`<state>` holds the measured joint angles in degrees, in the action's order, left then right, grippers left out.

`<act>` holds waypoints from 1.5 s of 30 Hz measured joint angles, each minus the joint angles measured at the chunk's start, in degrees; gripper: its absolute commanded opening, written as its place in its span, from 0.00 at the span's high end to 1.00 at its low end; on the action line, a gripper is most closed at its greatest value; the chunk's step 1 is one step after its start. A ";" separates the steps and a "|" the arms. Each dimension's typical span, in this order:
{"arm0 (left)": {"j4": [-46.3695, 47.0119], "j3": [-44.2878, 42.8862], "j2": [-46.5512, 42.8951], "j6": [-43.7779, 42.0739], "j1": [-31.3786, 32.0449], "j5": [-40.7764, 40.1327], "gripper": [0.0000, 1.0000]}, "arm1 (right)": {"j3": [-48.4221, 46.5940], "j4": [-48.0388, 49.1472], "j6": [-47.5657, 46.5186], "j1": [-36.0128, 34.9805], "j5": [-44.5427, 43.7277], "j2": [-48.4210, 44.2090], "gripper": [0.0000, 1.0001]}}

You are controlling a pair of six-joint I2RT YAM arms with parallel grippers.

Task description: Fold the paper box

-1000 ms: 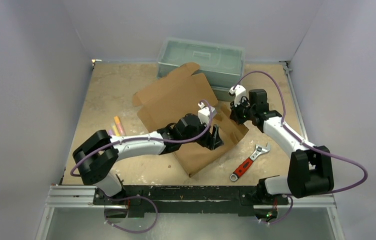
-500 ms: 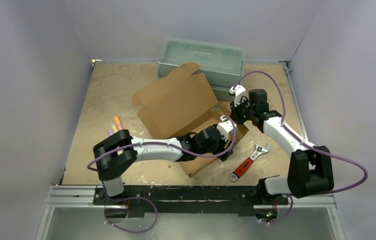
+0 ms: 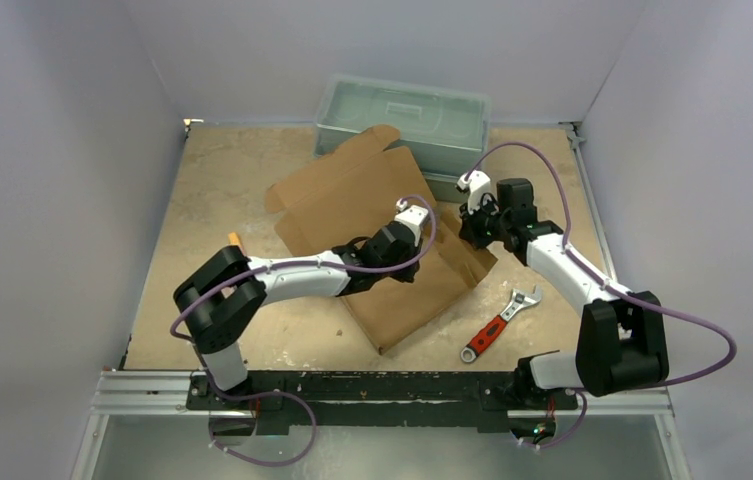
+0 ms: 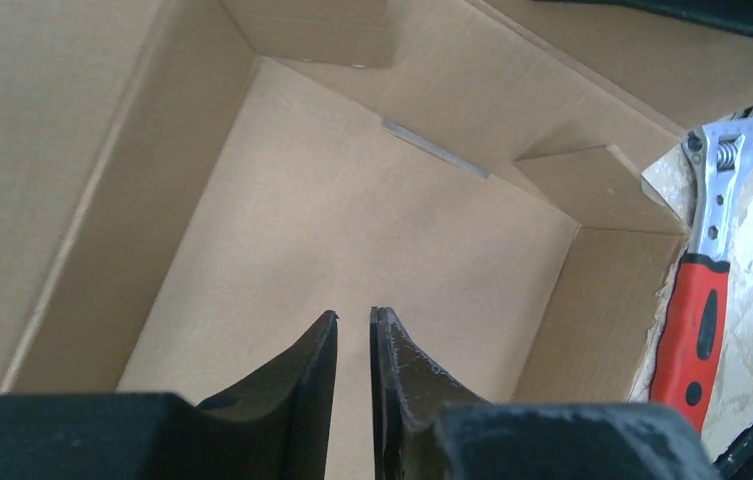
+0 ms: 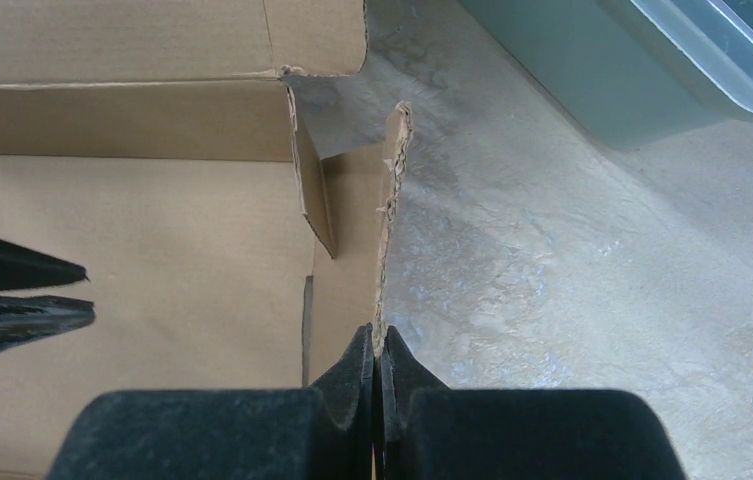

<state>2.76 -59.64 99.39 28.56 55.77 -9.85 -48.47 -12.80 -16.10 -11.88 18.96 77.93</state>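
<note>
Pulled left gripper (image 4: pixel 352 316) back inside box (image 4: pixel 352 210), arm outstretched, narrowed to an empty slit; pinching wall with right gripper (image 5: pixel 377 336).

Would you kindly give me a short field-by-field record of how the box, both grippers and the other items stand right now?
paper box: partly folded, walls raised, lid panel open
left gripper: inside the box above its floor, jaws narrowly apart, empty
right gripper: shut on an upright side flap of the box
wrench: lying beside the box, untouched
toolbox: behind the box, lid shut
</note>
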 measured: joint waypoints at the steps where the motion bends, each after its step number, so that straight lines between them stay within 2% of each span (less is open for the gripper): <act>1: -0.70 -0.68 0.66 0.02 0.04 0.17 0.86 | 0.02 0.00 -0.04 -0.04 0.02 0.00 1.00; 10: -2.99 -2.54 6.62 0.04 0.94 2.19 0.90 | 0.02 0.00 -0.07 -0.59 0.20 0.00 1.00; 23: -2.93 -2.99 8.55 0.42 0.74 2.67 0.92 | 0.07 -0.04 -0.98 -4.17 2.21 0.00 1.00; 27: -2.38 -2.91 8.55 0.44 0.48 2.99 0.93 | 0.07 -0.11 -1.55 -5.18 3.54 0.00 0.86; 29: -1.99 -2.69 8.55 0.44 0.42 3.10 0.93 | 0.07 -0.11 -1.92 -5.46 4.33 0.00 0.83; 41: 1.03 -0.61 8.55 0.96 -0.11 3.80 0.93 | 0.07 -0.59 -2.89 -5.51 9.05 0.11 0.83; 45: 1.49 -0.46 8.55 1.03 -0.31 4.24 0.93 | 0.07 -0.52 -3.06 -5.53 8.48 0.57 0.91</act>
<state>4.25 -60.10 107.94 29.58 55.46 -5.61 -48.40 -13.32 -19.16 -17.41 27.44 78.50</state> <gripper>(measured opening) 0.069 0.155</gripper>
